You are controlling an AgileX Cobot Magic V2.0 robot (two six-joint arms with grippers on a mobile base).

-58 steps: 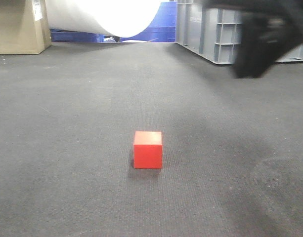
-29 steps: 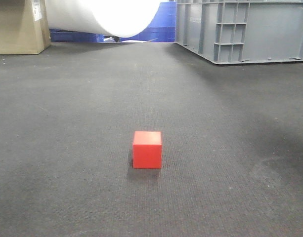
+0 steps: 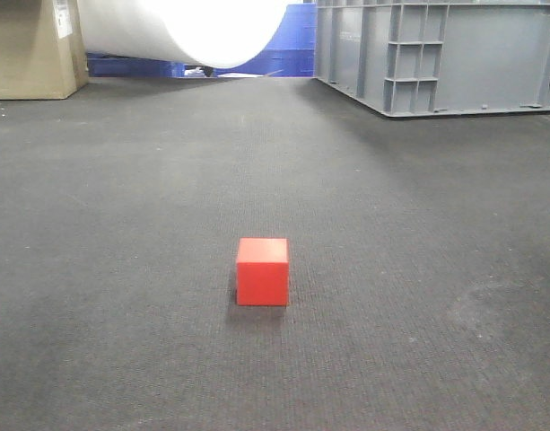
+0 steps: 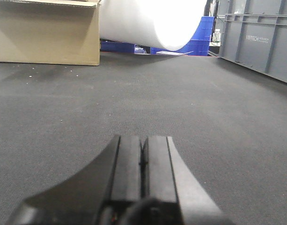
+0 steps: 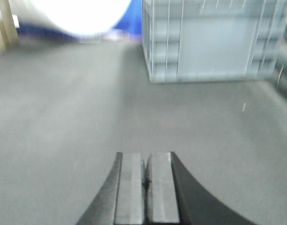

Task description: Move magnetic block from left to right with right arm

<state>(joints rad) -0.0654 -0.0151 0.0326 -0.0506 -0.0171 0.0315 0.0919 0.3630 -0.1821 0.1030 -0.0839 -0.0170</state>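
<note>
The right gripper [image 5: 144,176] sits high over the dark mat [image 3: 122,224], its two fingers pressed together with nothing between them. The left gripper [image 4: 143,157] is squeezed closed too. The magnetic block [image 3: 262,271] rests alone on the mat, touching neither gripper, and neither wrist view shows it. Far behind stand a gray crate [image 3: 436,54], a cardboard box [image 3: 28,49] and a big white roll [image 3: 194,27]. The right wrist view is blurry.

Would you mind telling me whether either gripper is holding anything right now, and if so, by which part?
Nothing is held. The left gripper and right gripper both have their jaws shut on nothing, and the magnetic block sits alone on the dark mat.
</note>
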